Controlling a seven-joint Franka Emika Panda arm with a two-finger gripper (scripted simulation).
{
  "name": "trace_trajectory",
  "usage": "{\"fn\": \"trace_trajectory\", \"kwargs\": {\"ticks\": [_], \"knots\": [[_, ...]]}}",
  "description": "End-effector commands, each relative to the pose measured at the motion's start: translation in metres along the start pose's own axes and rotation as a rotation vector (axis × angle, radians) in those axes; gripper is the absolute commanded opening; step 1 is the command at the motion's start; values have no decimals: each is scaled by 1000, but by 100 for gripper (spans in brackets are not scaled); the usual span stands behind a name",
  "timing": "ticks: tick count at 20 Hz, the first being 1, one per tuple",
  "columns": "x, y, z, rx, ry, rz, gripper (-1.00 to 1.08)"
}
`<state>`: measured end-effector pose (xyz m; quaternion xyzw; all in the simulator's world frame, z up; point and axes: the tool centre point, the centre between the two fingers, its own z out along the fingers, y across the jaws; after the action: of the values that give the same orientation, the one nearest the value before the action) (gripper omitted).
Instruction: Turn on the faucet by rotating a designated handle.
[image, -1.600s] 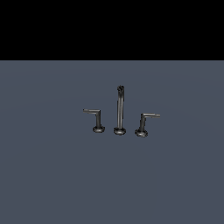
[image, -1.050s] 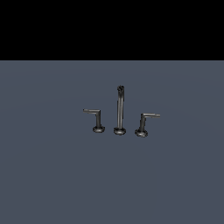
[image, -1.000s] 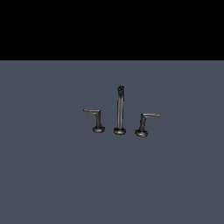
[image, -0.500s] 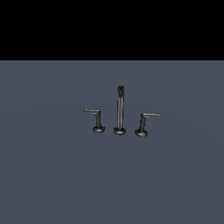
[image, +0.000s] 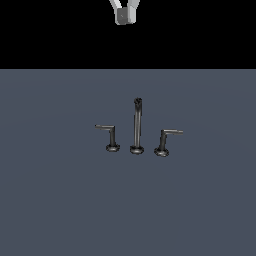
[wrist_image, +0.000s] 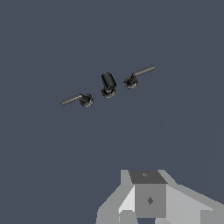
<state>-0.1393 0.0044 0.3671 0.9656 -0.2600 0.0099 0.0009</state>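
The faucet is a small dark metal set on the grey floor: a tall thin spout post between two short L-shaped levers. The handle is the lever on the exterior view's right, its thin arm pointing right. My gripper hangs high above and apart from the faucet, cut off by the frame's upper edge. The wrist view looks down on the faucet from far off, with grey gripper parts at the picture's edge. The jaws' gap does not show clearly.
The other lever, arm pointing left, stands on the exterior view's left of the spout post. A flat grey floor spreads all around the set.
My gripper's lower end has come into the exterior view at its upper edge, where earlier frames showed only black. The faucet and both levers stand as before.
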Motion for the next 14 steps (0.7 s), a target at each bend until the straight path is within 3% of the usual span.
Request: {"fn": "trace_trajectory", "kwargs": {"ticks": [1,14], "knots": [[14,-4,17,0,-1,72,-100],[89,-7,107,-4,-6,444,-100]]}}
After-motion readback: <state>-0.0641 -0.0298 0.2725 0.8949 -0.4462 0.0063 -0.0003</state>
